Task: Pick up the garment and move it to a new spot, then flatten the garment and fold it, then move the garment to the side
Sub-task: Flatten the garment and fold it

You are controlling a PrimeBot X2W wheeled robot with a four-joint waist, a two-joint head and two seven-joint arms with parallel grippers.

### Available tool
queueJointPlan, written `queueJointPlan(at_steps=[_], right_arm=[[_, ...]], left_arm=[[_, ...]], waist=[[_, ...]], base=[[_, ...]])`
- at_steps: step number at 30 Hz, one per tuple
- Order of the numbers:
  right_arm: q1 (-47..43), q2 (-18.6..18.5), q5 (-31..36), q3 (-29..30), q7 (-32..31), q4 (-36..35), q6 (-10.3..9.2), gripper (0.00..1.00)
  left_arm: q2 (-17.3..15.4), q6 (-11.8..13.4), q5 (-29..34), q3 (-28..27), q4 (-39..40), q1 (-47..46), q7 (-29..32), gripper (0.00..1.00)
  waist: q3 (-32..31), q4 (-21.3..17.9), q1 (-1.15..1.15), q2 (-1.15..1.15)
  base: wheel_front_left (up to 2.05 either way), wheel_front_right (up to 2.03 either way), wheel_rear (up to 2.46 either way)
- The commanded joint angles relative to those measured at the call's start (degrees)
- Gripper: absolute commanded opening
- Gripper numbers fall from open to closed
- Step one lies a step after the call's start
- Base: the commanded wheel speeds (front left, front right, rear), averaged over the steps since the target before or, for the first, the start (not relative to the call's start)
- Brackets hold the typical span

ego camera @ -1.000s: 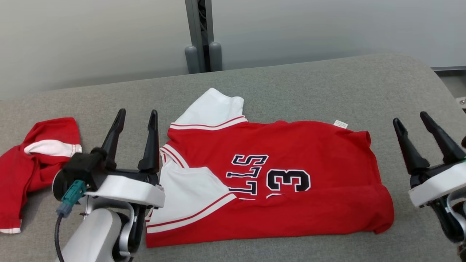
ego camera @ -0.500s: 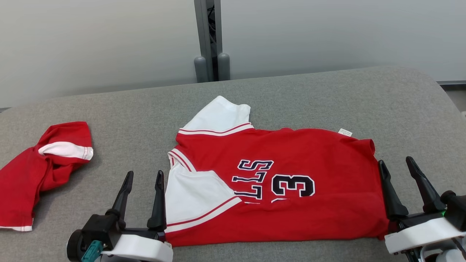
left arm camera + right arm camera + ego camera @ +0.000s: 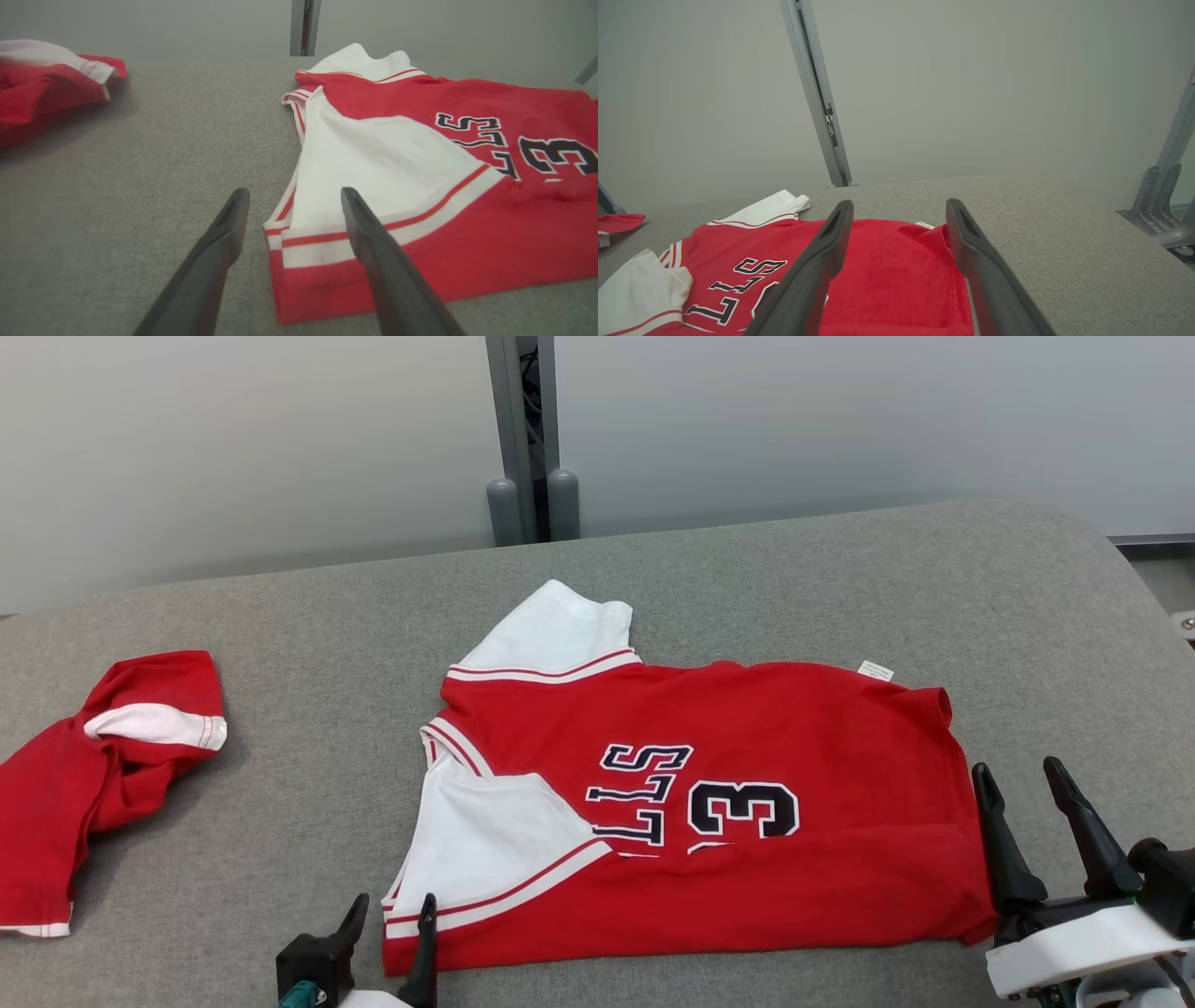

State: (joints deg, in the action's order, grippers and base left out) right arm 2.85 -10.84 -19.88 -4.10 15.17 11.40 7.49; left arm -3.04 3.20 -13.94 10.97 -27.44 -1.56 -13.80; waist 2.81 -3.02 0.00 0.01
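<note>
Red cloth with white sleeves: the garment lies flat in the middle of the head view, on the grey table. It looks folded once, with the number and letters on top. The left jaws sit at the bottom edge of the head view, by the garment's lower left corner. They stand wide apart with nothing in them. The right jaws sit at the lower right, by the garment's right edge, and they are also wide apart and empty.

What could go wrong? I think the jaws may pinch only the top layer. Then the fold would fall open on the lift. If one side goes up faster than the other, the cloth could bunch. A push along the table could wrinkle the corner. A second red cloth lies at the left of the head view, and a move to that side could land on it.

The left wrist view shows one dark finger over the white striped hem and the other over bare table. The head view shows that corner less well. The right wrist view shows the red edge close to its right-hand finger. The head view shows the whole garment and its small white tag.
</note>
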Motion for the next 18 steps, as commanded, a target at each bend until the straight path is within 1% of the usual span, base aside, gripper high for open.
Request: queueJointPlan(at_steps=[1, 3, 7, 10, 17, 18], right_arm=[[-0.9, 0.0, 0.0, 0.3, 0.1, 0.3, 0.01, 1.00], [-0.8, 0.1, 0.2, 0.2, 0.1, 0.6, 0.01, 1.00], [-0.3, 0.4, 0.1, 0.3, 0.1, 1.0, 0.01, 1.00], [-0.1, 0.5, -0.1, 0.5, 0.1, 1.2, 0.01, 1.00], [-0.1, 0.8, 0.1, 1.9, 0.1, 2.4, 0.01, 1.00], [-0.2, 0.9, 0.3, 2.3, 0.1, 2.9, 0.01, 1.00]], left_arm=[[-0.3, -0.3, -0.2, 0.4, -1.6, -1.4, 0.8, 1.00], [-0.4, -0.4, -0.3, 0.6, -3.5, -2.1, 2.1, 1.00], [-0.4, 1.2, -0.9, -0.1, -6.0, -3.2, 4.0, 1.00], [-0.3, 1.7, -1.5, -0.1, -7.5, -4.0, 5.3, 1.00], [-0.1, 0.4, -3.1, 1.2, -9.3, -4.9, 7.2, 1.00], [-0.1, 0.0, -3.6, 1.5, -9.5, -5.1, 7.5, 0.85]], waist=[[0.1, -0.2, 0.00, -0.01], [0.2, -0.4, 0.00, -0.01], [0.6, -0.7, 0.00, -0.01], [1.0, -0.9, 0.00, -0.01], [1.7, -1.1, 0.00, -0.01], [1.7, -1.1, 0.00, -0.01]], base=[[0.00, 0.00, 0.00], [0.00, 0.00, 0.00], [0.00, 0.00, 0.00], [0.00, 0.00, 0.00], [0.00, 0.00, 0.00], [0.00, 0.00, 0.00]])
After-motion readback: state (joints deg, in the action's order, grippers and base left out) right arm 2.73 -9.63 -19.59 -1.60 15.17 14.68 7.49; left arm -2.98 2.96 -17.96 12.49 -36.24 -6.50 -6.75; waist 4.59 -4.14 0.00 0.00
